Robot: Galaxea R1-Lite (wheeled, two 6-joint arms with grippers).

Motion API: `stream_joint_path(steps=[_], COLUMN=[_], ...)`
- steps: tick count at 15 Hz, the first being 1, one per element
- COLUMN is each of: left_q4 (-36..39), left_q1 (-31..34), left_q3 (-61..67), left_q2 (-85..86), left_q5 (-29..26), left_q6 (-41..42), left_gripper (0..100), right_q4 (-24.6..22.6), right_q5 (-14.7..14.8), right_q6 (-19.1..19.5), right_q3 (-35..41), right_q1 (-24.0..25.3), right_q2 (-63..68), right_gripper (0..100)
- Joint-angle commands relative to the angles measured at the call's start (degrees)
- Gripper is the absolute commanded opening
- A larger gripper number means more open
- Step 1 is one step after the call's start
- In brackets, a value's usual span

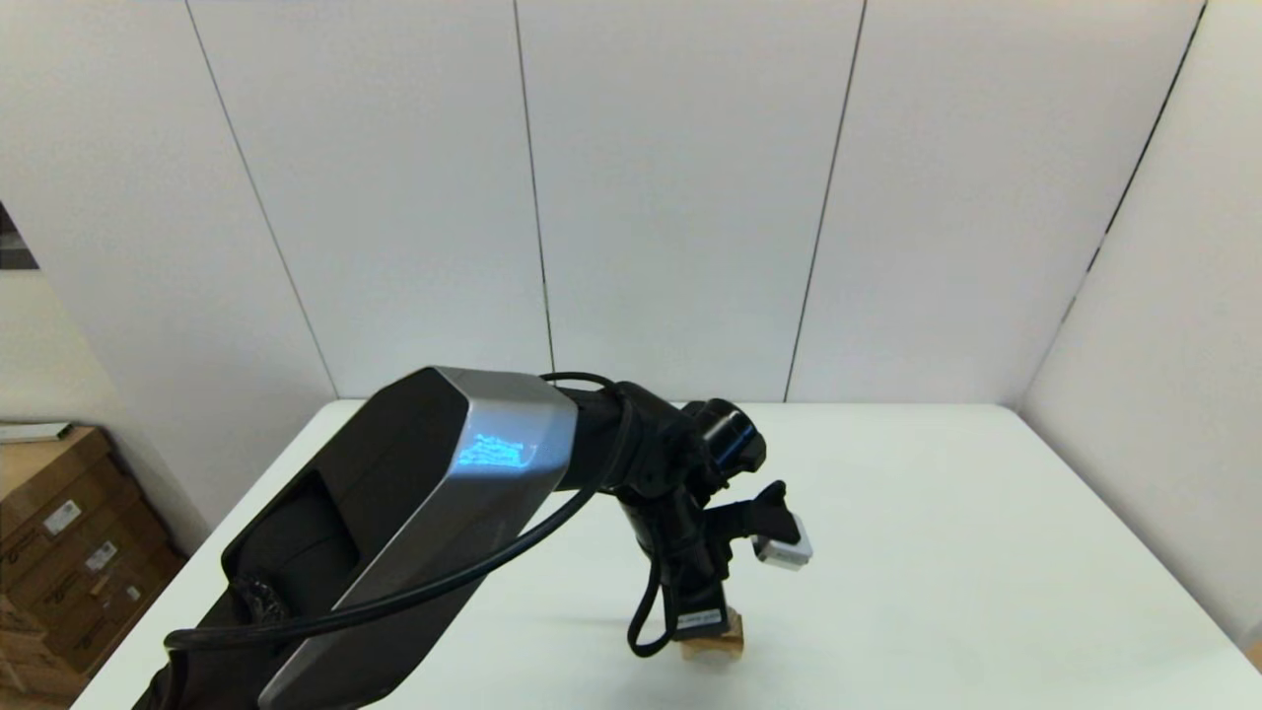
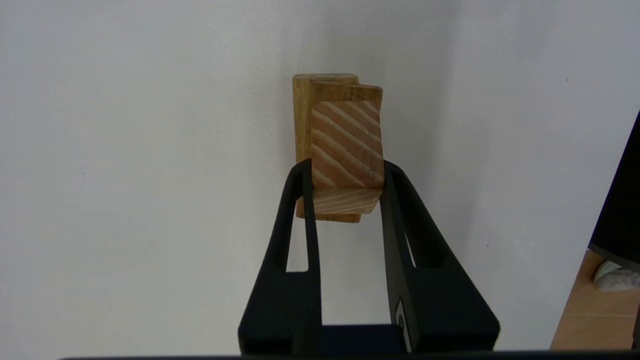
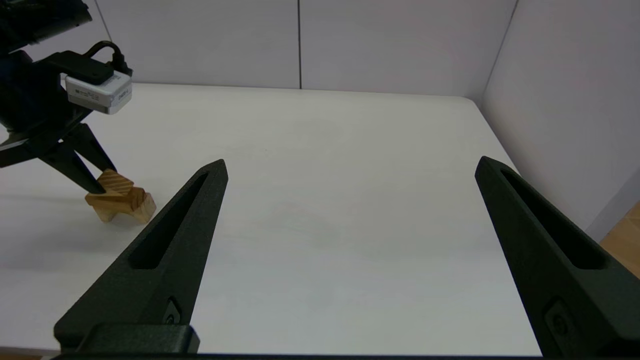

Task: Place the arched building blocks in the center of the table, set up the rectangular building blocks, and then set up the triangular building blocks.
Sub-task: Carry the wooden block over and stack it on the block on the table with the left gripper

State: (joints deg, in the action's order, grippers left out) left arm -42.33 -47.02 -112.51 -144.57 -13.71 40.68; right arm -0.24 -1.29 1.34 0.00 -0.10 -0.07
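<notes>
Presently: table (image 1: 937, 552) white, rounded corners | walls: pale panels with dark seams | left gripper (image 2: 345, 172) clamped on triangular block (image 2: 346, 145) atop arched block (image 3: 122, 202), near the table's front edge | right gripper (image 3: 350, 167) fingers wide apart above the table

Cardboard boxes (image 1: 59, 552) (labelled) sit on the floor beside white wall panels (image 1: 680, 187).

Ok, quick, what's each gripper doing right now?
Left gripper: shut on the top wooden block, which sits on the arched block.
Right gripper: open, holding nothing, over the table.
</notes>
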Motion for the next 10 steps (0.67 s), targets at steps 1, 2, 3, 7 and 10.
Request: stream_joint_path(steps=[1,2,3,7,10], left_q4=[0.1,0.3,0.3,0.3,0.8], left_q1=[0.0,0.0,0.1,0.3,0.3], left_q3=[0.0,0.0,0.0,0.0,-0.1], left_q2=[-0.6,-0.6,-0.7,-0.8,-1.2], left_q5=[0.1,0.4,0.4,0.5,1.6], left_q6=[0.2,0.2,0.1,0.1,0.0], left_gripper=[0,0,0,0,100], right_q4=[0.0,0.0,0.0,0.0,0.0], right_q5=[0.0,0.0,0.0,0.0,0.0], right_q6=[0.0,0.0,0.0,0.1,0.0], right_q3=[0.1,0.1,0.1,0.1,0.1], right_q1=[0.0,0.0,0.0,0.0,0.0], right_q2=[0.0,0.0,0.0,0.0,0.0], right_gripper=[100,100,100,100,100])
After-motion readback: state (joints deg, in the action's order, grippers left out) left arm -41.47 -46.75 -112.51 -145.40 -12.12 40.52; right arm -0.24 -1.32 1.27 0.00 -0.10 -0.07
